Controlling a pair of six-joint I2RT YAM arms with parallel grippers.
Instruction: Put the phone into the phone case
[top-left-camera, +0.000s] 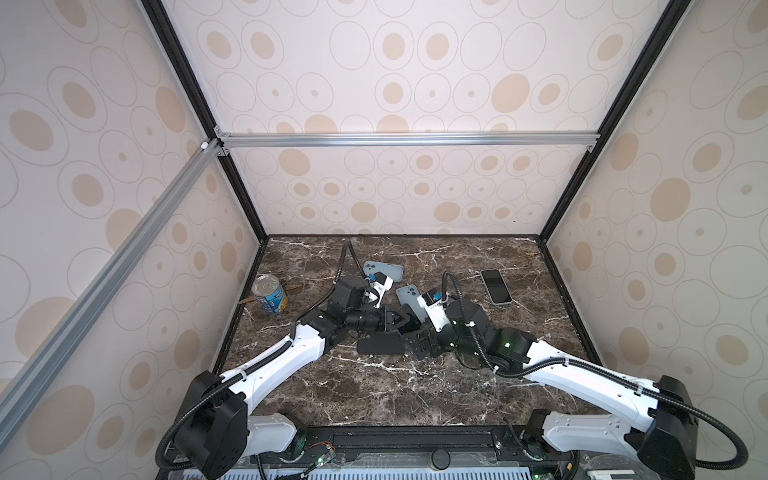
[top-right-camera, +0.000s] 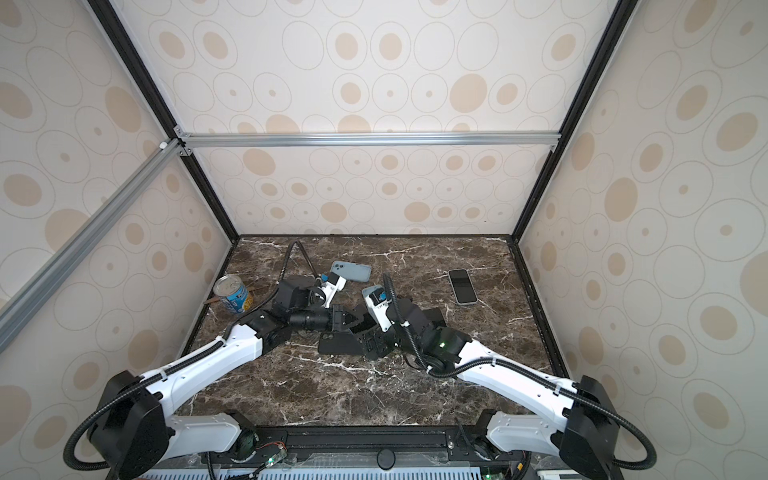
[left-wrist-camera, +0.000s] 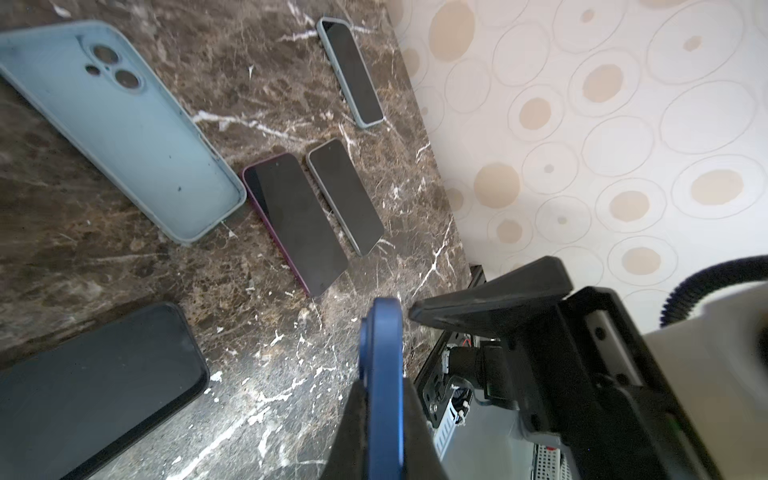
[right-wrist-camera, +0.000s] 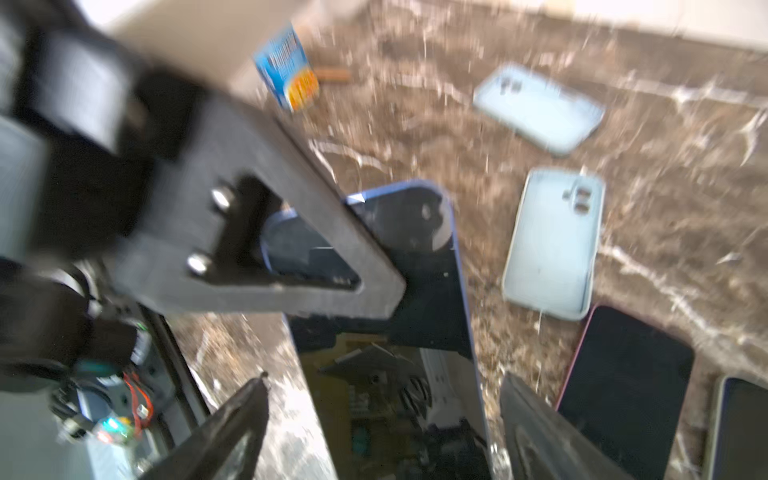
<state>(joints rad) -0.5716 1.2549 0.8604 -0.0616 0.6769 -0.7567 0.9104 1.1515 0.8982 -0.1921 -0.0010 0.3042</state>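
our left claw (left-wrist-camera: 384, 419) is clamped on the blue phone (left-wrist-camera: 384, 332), held on edge over the counter (left-wrist-camera: 270, 374) at lower centre. the right claw (right-wrist-camera: 386, 415) stands wide, gripping nothing. the pale blue case (left-wrist-camera: 124, 124), upper left, lies empty; we judge insertion not yet begun.

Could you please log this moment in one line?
left end effector shut on blue phone | right end effector open | light-blue case empty

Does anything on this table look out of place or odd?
A food can stands near the left edge of the table, with a wooden stick lying behind it. Neither fits a job with phones. Nothing looks spilled or broken.
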